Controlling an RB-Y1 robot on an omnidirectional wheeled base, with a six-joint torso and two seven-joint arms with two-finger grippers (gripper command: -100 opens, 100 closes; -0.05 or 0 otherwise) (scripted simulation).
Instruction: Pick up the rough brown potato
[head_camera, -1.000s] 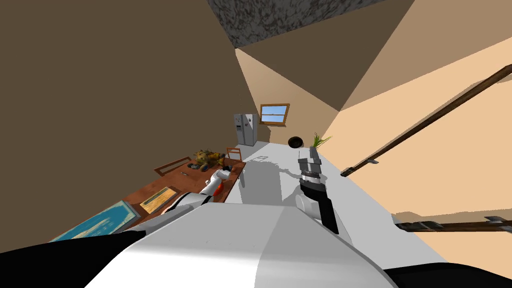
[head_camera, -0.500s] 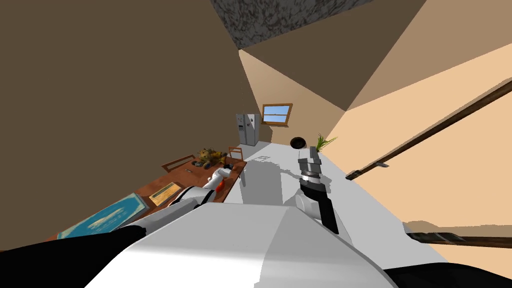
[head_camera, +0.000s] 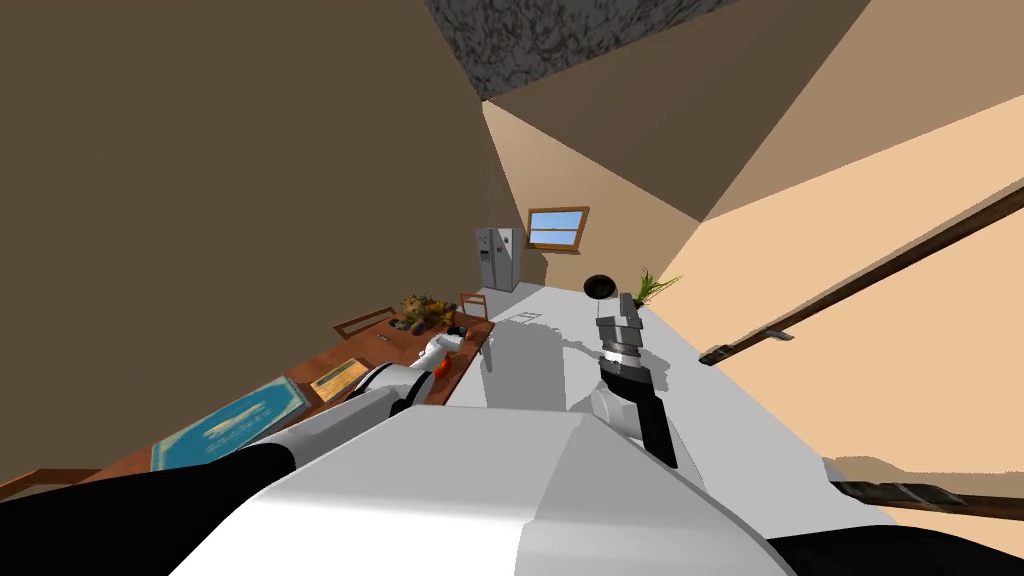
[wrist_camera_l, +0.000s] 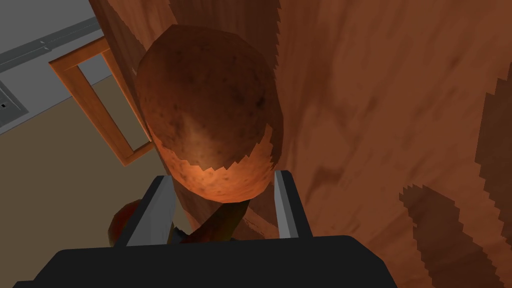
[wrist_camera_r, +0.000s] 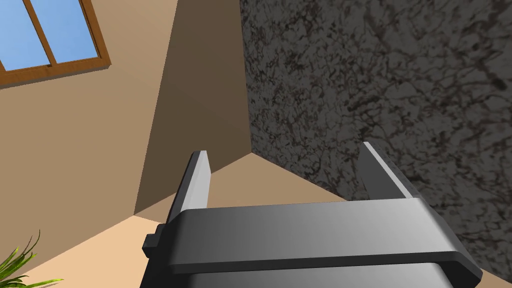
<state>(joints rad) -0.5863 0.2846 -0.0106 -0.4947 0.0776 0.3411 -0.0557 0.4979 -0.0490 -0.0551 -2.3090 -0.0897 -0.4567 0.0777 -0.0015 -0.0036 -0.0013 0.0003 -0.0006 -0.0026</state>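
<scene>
Brown wooden table (head_camera: 385, 345): potato (wrist_camera_l: 210, 115) between left claw (wrist_camera_l: 223, 177) fingers; brownish heap (head_camera: 424, 311) beyond it; blue mat (head_camera: 230, 425) well in front

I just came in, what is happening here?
The robot's left gripper presses its two fingers against the sides of the rough brown potato, by the edge of the wooden table. I cannot tell whether the potato is lifted yet. The right gripper hangs open in the air, holding nothing.
</scene>
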